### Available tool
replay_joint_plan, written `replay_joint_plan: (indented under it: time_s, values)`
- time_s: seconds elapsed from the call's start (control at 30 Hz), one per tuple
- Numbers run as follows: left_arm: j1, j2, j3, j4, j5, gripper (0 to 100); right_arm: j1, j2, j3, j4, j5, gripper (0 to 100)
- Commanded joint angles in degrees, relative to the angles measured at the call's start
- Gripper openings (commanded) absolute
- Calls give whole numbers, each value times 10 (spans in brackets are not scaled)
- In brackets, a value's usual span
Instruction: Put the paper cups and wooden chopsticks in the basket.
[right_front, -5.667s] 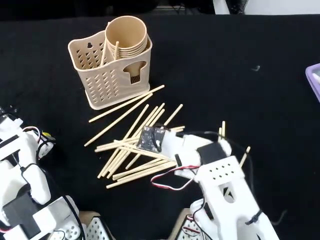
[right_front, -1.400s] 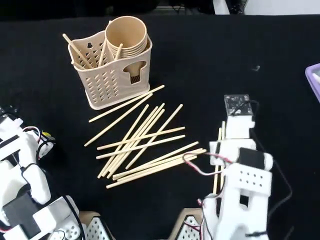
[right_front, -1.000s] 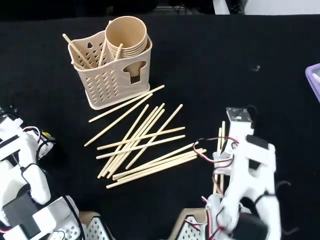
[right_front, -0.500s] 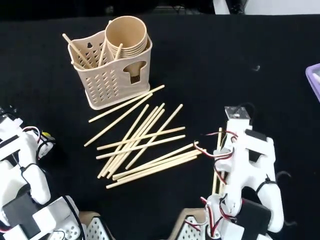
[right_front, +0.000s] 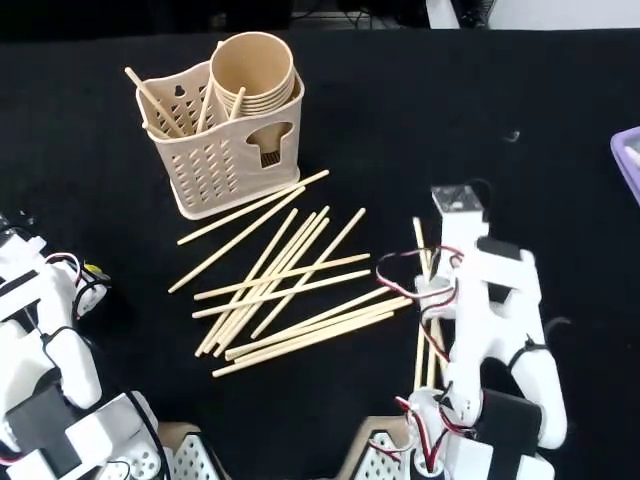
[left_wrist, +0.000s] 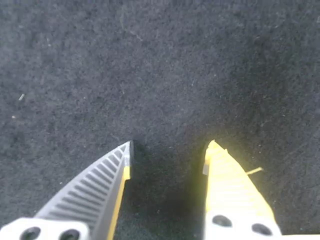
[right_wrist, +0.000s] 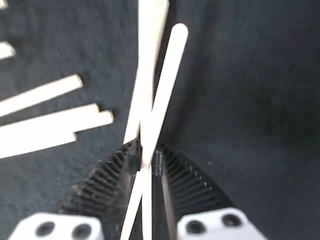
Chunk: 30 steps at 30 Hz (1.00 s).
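R gripper clenched on 2 wooden chopsticks. They cross right btwn the fingertips, w/ long ends sticking out past the tips. Loose chopsticks lie on black cloth, nearest ends just off one side of the R fingers. L gripper released, fingers apart, cloth btwn and past its tips. Basket w/ paper cups inside sits beyond the loose pile, well apart from the R fingers.

The basket stood at the far left of the table, with the stacked paper cups in its right compartment and a few chopsticks leaning in its left one. Before it, loose chopsticks lay fanned on the table. Just right of them, two crossed chopsticks sat pinched between the fingers of the right gripper.
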Motion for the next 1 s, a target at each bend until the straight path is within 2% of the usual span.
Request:
replay_joint_plan:
  time_s: [0.0, 0.23, 0.6, 0.97]
  values:
    - [-7, 1, -20, -8, 3, 238, -16, -3, -73, -6, 7, 11]
    - [-7, 1, -20, -8, 3, 238, -78, -2, -164, -1, 7, 11]
    - [-7, 1, -20, -8, 3, 238, -224, -13, -169, 21, 8, 11]
    - [-7, 1, -22, -8, 3, 238, -330, -191, -115, 134, 15, 11]
